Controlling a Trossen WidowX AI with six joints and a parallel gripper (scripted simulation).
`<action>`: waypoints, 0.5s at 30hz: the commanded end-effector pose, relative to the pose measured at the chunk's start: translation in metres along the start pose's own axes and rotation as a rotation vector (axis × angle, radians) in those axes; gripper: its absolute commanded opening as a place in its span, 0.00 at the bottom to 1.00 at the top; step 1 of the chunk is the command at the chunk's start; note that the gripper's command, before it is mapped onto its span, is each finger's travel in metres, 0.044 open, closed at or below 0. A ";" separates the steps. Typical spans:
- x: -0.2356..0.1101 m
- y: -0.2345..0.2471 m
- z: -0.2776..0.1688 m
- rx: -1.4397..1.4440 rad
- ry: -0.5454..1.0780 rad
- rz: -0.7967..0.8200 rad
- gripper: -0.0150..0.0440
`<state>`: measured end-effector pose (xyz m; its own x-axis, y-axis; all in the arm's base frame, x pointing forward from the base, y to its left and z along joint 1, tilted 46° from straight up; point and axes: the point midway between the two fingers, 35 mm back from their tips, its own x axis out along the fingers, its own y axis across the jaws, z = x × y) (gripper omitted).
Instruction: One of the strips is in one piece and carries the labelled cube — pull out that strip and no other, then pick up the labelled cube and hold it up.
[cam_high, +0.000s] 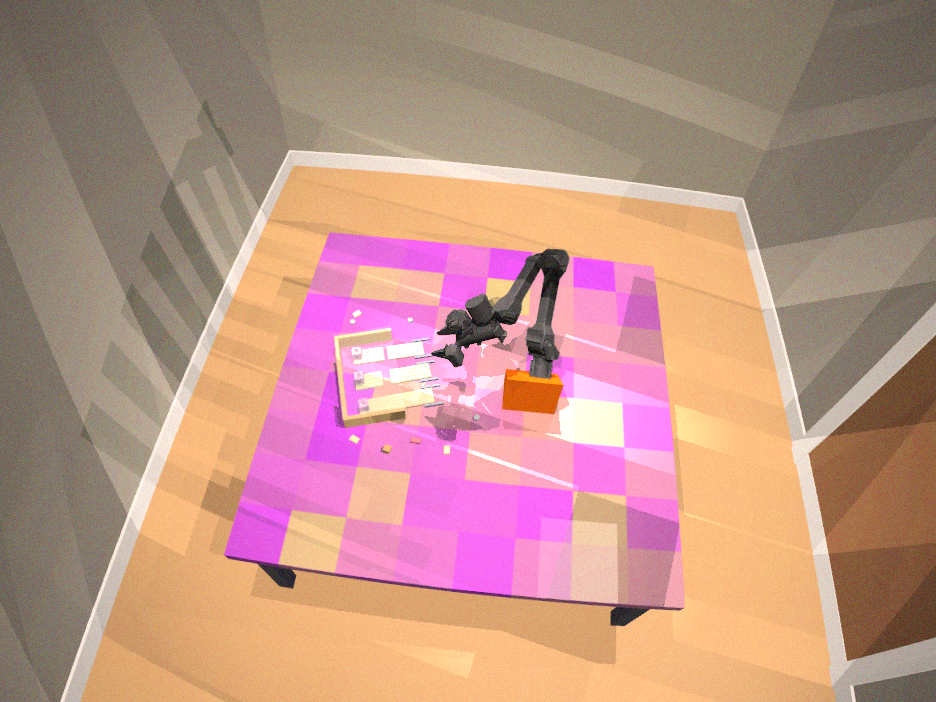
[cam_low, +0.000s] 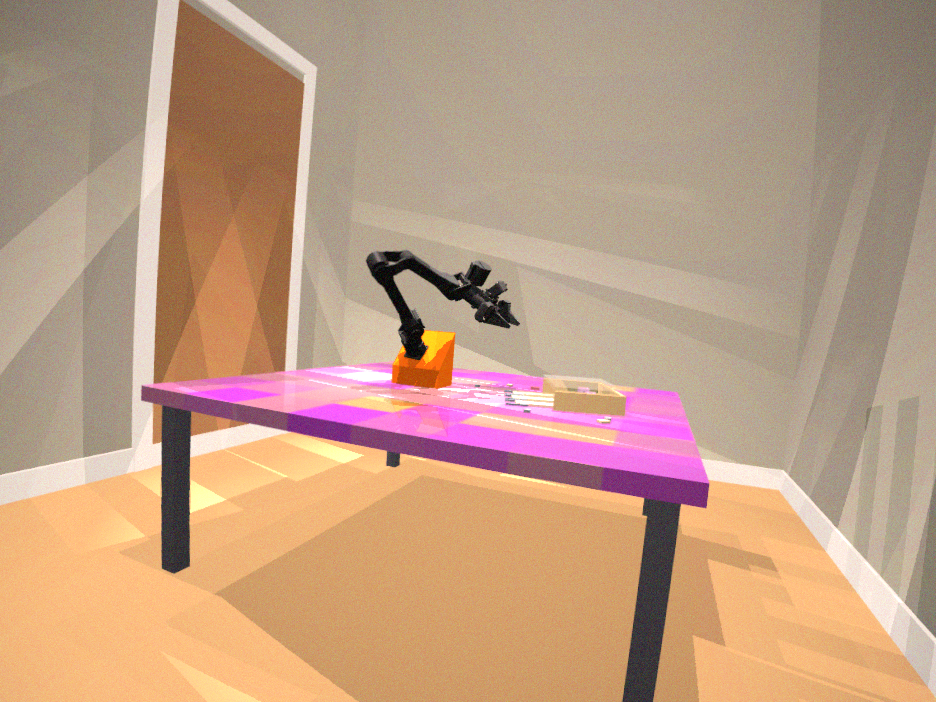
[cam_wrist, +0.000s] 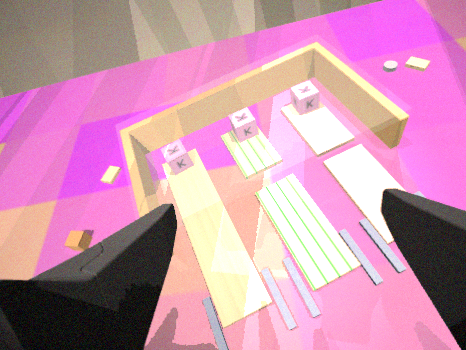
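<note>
Table (cam_low: 423, 434) with pink-and-tan patchwork top, dark legs, wood floor, grey walls, brown door (cam_low: 219, 219), hand (cam_low: 505, 317) open, empty

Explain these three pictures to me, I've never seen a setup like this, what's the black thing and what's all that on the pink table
The black thing is a robot arm bolted to an orange base on a pink patchwork table. One picture looks down from above, one from the side across the room, and one comes from a camera on the arm's wrist, so the two dark wedges at its bottom edge are the fingers of its hand.

The hand is open and holds nothing, hovering above the table.

Ahead of it sits a low wooden frame, open toward the arm. Three strips run out of it, each carrying a small cube marked K. The cream strip is one unbroken piece with a cube at its far end. The green-lined and white strips are each split in two. Small blocks lie scattered around.
</note>
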<state>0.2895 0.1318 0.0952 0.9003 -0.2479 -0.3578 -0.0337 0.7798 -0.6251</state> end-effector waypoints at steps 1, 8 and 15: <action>0.011 -0.009 -0.010 -0.115 0.059 -0.037 0.93; 0.011 -0.009 -0.010 -0.115 0.059 -0.037 0.93; 0.016 -0.006 -0.010 -0.129 0.083 -0.031 0.84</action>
<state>0.2956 0.1165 0.0891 0.8736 -0.3102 -0.3749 -0.0552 0.7023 -0.7097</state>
